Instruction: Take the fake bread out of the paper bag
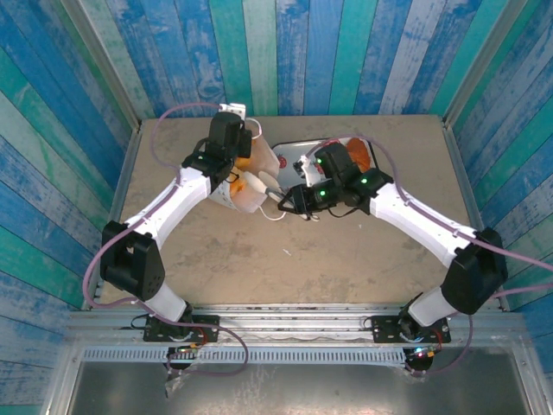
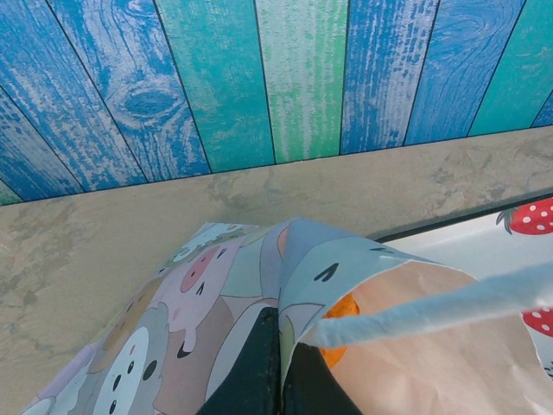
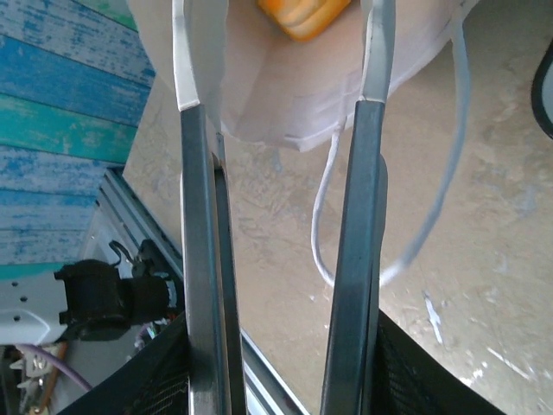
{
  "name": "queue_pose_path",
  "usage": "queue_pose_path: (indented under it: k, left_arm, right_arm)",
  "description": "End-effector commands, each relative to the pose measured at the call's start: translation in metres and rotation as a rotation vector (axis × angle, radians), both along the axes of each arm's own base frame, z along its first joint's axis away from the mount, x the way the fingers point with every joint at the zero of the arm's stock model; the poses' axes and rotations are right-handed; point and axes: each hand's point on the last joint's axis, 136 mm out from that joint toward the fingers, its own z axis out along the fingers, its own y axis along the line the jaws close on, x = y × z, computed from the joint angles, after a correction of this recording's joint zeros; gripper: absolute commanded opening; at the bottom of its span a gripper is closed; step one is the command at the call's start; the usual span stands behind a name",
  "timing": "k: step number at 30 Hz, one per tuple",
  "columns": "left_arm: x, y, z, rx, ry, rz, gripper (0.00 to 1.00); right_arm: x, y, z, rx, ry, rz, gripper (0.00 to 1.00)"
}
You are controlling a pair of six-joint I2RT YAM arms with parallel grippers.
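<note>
Right gripper (image 3: pixel 281 52) partly open, I have it holding tongs toward an orange piece of fake bread (image 3: pixel 302 17) inside the paper bag (image 1: pixel 246 194); I cannot tell whether they touch it. The bag leans on the tabletop (image 1: pixel 259 268), mouth tilted toward that gripper. My left gripper (image 2: pixel 278 346) is clamped on its rim.

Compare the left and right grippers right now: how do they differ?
Left gripper is shut; right gripper is open. The left gripper pinches the paper bag at its rim; the right gripper holds tongs and is aimed into the bag's mouth toward an orange fake bread. Both are at the same bag.
</note>
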Motion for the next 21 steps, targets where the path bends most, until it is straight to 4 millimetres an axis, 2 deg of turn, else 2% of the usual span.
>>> queue_pose_path:
  k: [1,6,21]
  left_arm:
    - [0.002,-0.004,0.023,-0.03,-0.068,-0.016,0.0]
    - [0.0,-0.005,0.023,-0.031,-0.067,-0.027,0.0]
    - [-0.002,-0.006,0.023,-0.029,-0.066,-0.039,0.0]
  right_arm:
    - [0.015,0.026,0.02,0.128,0.0,-0.005,0.47]
    - [0.027,0.048,0.011,0.176,0.046,0.0,0.48]
    - [0.052,0.071,-0.002,0.173,0.065,-0.004,0.52]
